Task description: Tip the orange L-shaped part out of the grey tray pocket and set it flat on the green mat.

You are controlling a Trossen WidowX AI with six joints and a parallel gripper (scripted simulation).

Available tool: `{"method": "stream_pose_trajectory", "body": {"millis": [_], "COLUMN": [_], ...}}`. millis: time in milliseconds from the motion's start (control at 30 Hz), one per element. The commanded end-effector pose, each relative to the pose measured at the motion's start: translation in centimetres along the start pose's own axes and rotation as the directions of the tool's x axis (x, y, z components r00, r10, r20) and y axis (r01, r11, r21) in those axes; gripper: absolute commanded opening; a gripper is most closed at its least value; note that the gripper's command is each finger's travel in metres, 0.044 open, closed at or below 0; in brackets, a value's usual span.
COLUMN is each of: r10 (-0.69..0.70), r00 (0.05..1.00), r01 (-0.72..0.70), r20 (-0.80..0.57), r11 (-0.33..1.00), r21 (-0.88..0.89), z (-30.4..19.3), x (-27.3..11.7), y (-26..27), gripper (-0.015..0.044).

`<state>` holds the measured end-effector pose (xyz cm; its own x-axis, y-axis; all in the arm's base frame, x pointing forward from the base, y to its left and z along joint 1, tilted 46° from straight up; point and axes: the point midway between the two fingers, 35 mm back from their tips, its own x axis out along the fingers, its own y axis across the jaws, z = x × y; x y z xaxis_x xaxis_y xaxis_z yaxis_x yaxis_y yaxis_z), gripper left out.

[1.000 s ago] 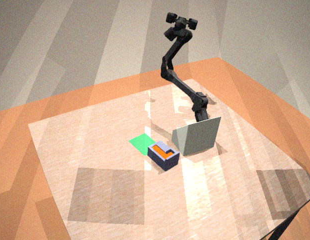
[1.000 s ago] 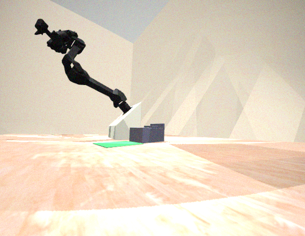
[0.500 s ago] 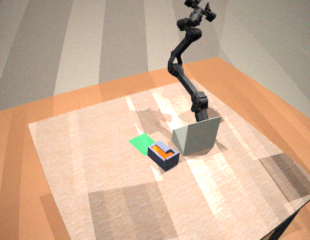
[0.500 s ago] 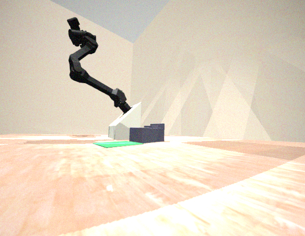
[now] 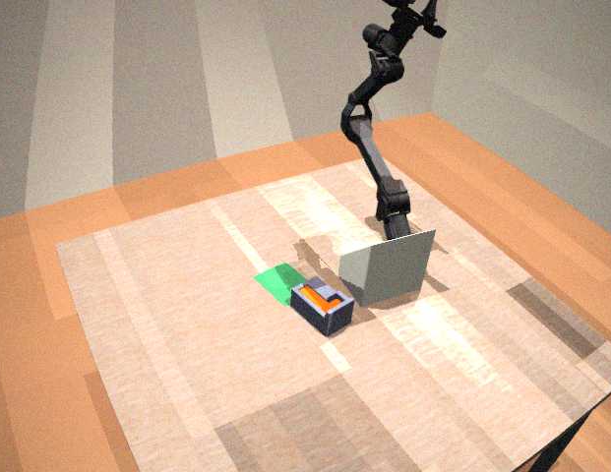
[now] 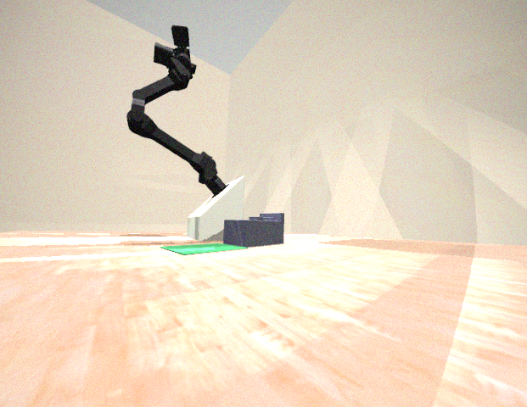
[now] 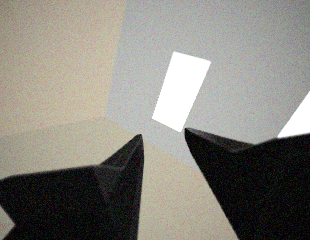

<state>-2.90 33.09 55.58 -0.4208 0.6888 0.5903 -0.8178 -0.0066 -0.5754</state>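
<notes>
The orange L-shaped part (image 5: pixel 318 300) lies in the pocket of the grey tray (image 5: pixel 309 311) (image 6: pixel 263 233), with its foot at the tray's near right end in the top view. It looks level and below the rim; in the exterior view the tray's wall hides it. The green mat (image 5: pixel 273 280) (image 6: pixel 202 248) lies flat beside the tray's far left end, with no part on it. My gripper (image 7: pixel 163 136) is partly open and empty, with a gap between its fingertips. It is high in the air, far above the tray and mat, and points away from them.
A pale upright panel (image 5: pixel 392 271) (image 6: pixel 226 214) stands between the tray and the arm's base, close to the tray. The arm rises behind it. The wooden table (image 5: pixel 167 305) (image 6: pixel 210 332) bears all of this. The wrist view shows only walls, ceiling and bright lights (image 7: pixel 181 90).
</notes>
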Motion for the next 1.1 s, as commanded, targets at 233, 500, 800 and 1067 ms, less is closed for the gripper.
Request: {"method": "stream_pose_trajectory", "body": {"millis": [233,500,800,1067], "r10": [-0.128,-0.152,-0.137,-0.050], "r00": [0.846,0.603,0.222,-0.167], "r01": [0.254,0.443,0.676,0.797], "r20": [-0.517,-0.783,-0.965,-0.985], "r11": [0.950,0.881,0.735,0.581], "r21": [0.180,0.169,0.051,-0.164], "z": [-17.2,-26.7,-34.8,-38.7], "x": [-5.5,-12.9,-24.1,-35.7], "y": [-2.8,-3.6,-3.6,-1.8], "gripper": [0.0180,0.0180,0.0180,0.0180]}}
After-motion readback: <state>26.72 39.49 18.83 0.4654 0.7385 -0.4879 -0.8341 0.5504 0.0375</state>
